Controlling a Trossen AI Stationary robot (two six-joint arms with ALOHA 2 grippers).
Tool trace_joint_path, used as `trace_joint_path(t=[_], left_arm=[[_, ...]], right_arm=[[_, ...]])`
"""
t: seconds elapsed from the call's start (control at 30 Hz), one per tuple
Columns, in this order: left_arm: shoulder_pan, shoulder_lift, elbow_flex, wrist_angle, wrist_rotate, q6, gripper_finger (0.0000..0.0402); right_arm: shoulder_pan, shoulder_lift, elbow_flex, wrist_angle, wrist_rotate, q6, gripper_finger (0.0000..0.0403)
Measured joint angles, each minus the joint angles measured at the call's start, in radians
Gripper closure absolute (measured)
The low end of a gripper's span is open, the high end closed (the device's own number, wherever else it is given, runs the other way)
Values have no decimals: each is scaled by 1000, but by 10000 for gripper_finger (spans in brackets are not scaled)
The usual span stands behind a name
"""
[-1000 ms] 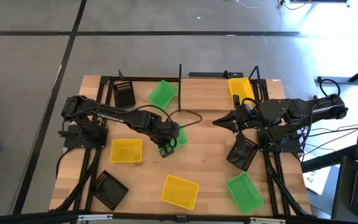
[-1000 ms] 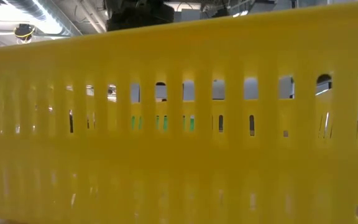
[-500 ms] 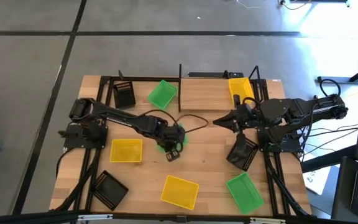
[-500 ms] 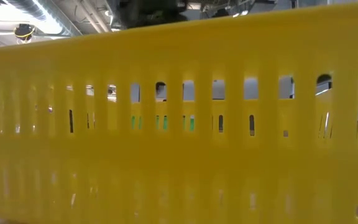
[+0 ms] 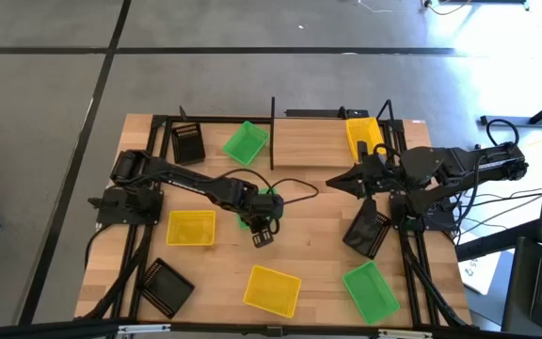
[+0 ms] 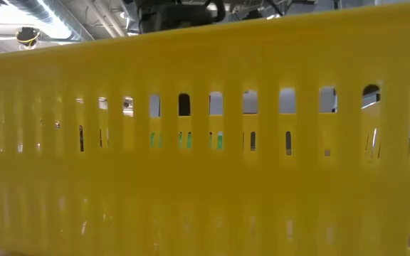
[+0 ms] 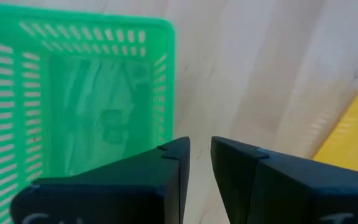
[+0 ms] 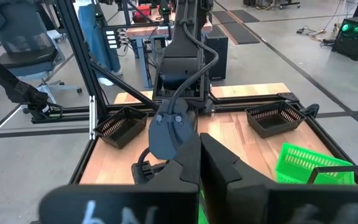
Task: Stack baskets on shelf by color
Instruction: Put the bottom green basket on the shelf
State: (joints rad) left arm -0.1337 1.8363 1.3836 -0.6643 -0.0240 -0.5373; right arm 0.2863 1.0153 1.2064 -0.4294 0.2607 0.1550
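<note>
My left gripper (image 5: 263, 233) (image 7: 201, 155) hovers at the table's middle, pointing down, its fingers a narrow gap apart. It is just beside one corner of a green basket (image 5: 265, 199) (image 7: 86, 106), which rests flat on its base on the tabletop. No part of the basket lies between the fingers. My right gripper (image 5: 330, 185) (image 8: 199, 158) is shut and waits right of centre, pointing toward the left arm. On the shelf (image 5: 309, 141) at the far edge sit a black basket (image 5: 188, 142), a green basket (image 5: 246, 141) and a yellow basket (image 5: 363, 134).
Loose on the table are a yellow basket (image 5: 191, 227), a black basket (image 5: 166, 285), a second yellow basket (image 5: 271, 289), a green basket (image 5: 371, 289) and a black basket (image 5: 367, 231) by the right arm. A yellow basket wall (image 6: 205, 142) fills the low view. Black shelf posts (image 5: 273, 118) stand at the far edge.
My left arm has reached farther toward the table's right. Its gripper has shifted a little right and toward the near edge, and now stands beside the near side of the green basket.
</note>
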Motion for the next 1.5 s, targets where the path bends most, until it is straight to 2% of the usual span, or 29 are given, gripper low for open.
trace_joint_path(t=[0.37, 1.17, 1.5], left_arm=[[0, 1, -1, 0, -41, 0, 344], [0, 46, -1, -35, -42, 77, 344], [0, 131, -2, -25, -38, 84, 344]], right_arm=[[0, -2, 0, -1, 0, -3, 402], [0, -2, 0, 1, 0, -3, 402], [0, -1, 0, 0, 0, -2, 402]])
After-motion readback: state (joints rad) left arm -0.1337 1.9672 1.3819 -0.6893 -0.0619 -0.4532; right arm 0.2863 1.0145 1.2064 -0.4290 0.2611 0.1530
